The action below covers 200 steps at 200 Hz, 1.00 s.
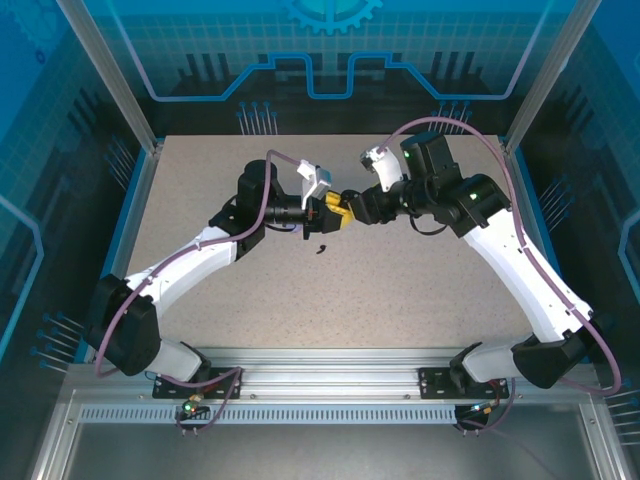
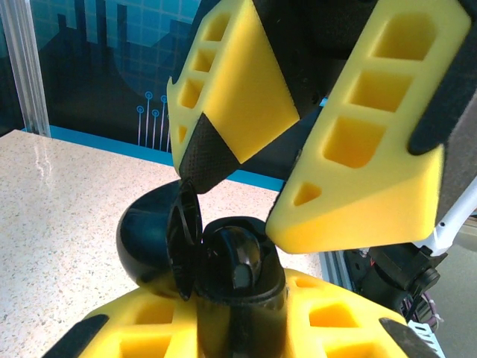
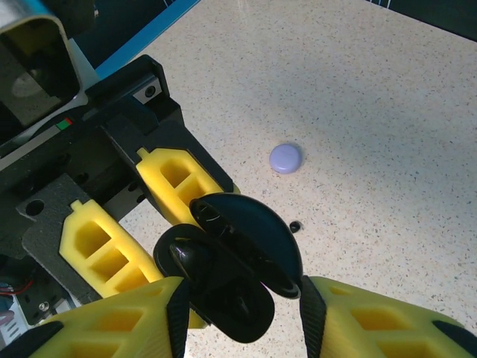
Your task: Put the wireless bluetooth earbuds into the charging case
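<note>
**Charging case (image 2: 237,317) open in the left hand, right hand parted above it**

The charging case is up in the air over the middle of the desk (image 1: 430,290), not lying on it. The left hand (image 1: 322,208) holds it. In the left wrist view its two yellow fingers (image 2: 335,321) press on the black body from both sides, so this hand is narrow and closed on the case. The lid (image 2: 141,240) is open and stands up at the left side of the body. In the mouth of the case sits a glossy black rounded piece, which I take for one earbud (image 2: 240,257). Whether it is fully seated, I cannot tell.

The right hand (image 1: 346,212) points at the left hand from the opposite side, and the two are almost tip to tip. Its jaws stand parted and are not closed on the case. In the left wrist view its two yellow fingers (image 2: 358,149) hang just above the case, one toward each side. The dark pad of the left one in that picture is very near the top edge of the lid, but I cannot tell if they touch. In the right wrist view the open case lies directly before the gap of this hand.

In the top view a small black piece (image 1: 322,248) lies on the desk near the two hands, too small to say what it is. The right wrist view shows a small pale lilac disc (image 3: 285,158) flat on the desk, apart from the hands.
</note>
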{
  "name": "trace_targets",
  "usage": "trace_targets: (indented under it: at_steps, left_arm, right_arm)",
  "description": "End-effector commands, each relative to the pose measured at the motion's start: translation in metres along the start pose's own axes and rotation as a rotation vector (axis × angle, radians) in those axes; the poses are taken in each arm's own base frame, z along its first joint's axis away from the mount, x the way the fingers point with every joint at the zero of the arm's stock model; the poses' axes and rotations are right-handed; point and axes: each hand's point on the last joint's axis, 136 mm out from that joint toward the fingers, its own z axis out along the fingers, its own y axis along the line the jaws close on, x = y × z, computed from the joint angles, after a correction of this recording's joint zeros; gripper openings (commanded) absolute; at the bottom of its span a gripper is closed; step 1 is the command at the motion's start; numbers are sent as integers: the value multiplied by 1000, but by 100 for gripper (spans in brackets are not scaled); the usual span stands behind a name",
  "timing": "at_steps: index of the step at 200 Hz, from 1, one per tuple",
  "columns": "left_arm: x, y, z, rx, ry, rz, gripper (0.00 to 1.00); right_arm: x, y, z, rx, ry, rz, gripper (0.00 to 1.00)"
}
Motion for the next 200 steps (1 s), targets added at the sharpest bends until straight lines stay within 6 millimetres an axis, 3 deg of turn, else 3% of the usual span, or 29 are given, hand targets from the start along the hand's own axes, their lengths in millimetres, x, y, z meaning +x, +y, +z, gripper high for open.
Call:
trace_targets:
  at_steps: [1, 68, 103, 133, 200]
  left_arm:
    - [-20, -9, -3, 14, -34, 64, 0]
    - [-17, 12, -14, -89, -45, 18, 0]
    - [-12, 22, -33, -142, -55, -13, 0]
    - [-6, 25, -54, -180, -65, -39, 0]
    - [5, 11, -87, -198, -72, -63, 0]
  right_arm:
    - [-6, 11, -4, -33, -15, -30, 46]
    - [-12, -25, -22, 195, -87, 20, 53]
    - [7, -61, -23, 324, -64, 130, 54]
    - [35, -76, 4, 319, 30, 212, 55]
    - [100, -94, 101, 277, 233, 488, 54]
